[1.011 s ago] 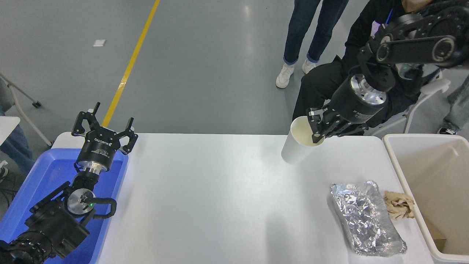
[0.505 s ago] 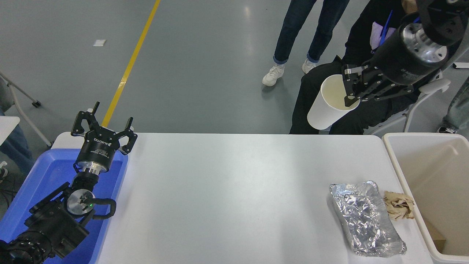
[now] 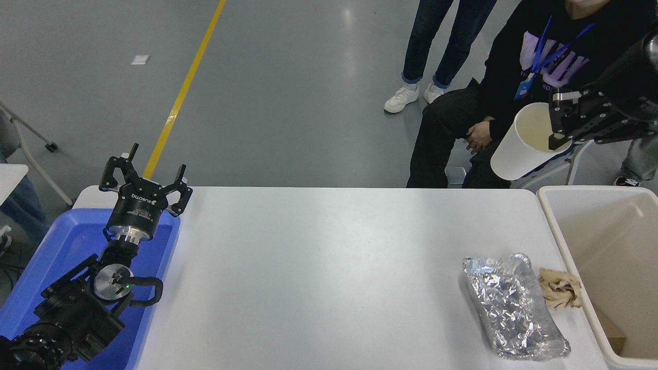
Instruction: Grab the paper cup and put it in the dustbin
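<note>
My right gripper (image 3: 561,119) is shut on the rim of the white paper cup (image 3: 522,146). It holds the cup tilted in the air, high beyond the table's far right corner, its pale yellowish inside facing up and right. The cream-white dustbin (image 3: 555,226) stands at the table's right end, below and to the right of the cup. My left gripper (image 3: 145,174) is open and empty, parked over the blue tub at the lower left.
A crumpled silver foil tray (image 3: 514,306) and a brown paper wad (image 3: 559,294) lie at the table's front right, beside the dustbin. The blue tub (image 3: 56,257) sits at the table's left end. A person (image 3: 519,77) sits behind the far right corner; another stands behind.
My right gripper has carried the cup up off the table and to the right, from above the far edge towards the dustbin. The left arm has not moved.
</note>
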{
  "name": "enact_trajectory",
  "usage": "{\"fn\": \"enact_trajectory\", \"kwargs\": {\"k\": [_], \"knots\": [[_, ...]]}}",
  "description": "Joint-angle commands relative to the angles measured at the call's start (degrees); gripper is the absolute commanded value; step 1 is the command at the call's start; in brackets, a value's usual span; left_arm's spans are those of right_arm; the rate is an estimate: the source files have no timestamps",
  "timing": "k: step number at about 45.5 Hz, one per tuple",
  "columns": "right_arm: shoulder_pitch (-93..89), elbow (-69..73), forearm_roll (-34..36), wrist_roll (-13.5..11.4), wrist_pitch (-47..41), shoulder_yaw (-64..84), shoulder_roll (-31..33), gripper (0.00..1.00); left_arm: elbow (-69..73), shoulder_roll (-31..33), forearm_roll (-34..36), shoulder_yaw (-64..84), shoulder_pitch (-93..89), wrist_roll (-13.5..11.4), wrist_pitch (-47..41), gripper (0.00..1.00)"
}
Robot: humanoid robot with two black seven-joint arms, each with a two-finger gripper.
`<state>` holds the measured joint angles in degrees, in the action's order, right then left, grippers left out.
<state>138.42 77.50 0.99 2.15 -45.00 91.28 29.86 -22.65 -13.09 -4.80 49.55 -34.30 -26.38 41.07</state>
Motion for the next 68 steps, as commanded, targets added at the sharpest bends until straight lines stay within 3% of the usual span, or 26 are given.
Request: {"fn": "enact_trajectory", "kwargs": {"k": [1,12,23,29,48,68], "knots": [[-8.9,-5.8,-2.4,-0.1,0.8,4.7,15.0,0.00,0.0,0.0,0.0,0.0,0.0,0.0,0.0,0.98],[-31.1,-19.9,-3.4,-0.1,15.8,-6.2,20.7,0.00,0.0,0.0,0.0,0.0,0.0,0.0,0.0,0.98],[-62.5,-37.1,-3.5,-0.1,35.3,-25.1,19.8,0.00,0.0,0.0,0.0,0.0,0.0,-0.1,0.1,0.98],[-75.7,-45.0,-2.9,-0.1,43.2,-32.0,15.1,0.00,0.0,0.0,0.0,0.0,0.0,-0.1,0.1,0.98],[-100.6,-73.4,-1.3,-0.1,44.6,-45.0,-1.4,0.00,0.0,0.0,0.0,0.0,0.0,0.0,0.1,0.98],[-103.2,-74.7,-1.3,-0.3,44.8,-45.6,-2.4,0.00,0.0,0.0,0.0,0.0,0.0,-0.1,0.1,0.98]]}}
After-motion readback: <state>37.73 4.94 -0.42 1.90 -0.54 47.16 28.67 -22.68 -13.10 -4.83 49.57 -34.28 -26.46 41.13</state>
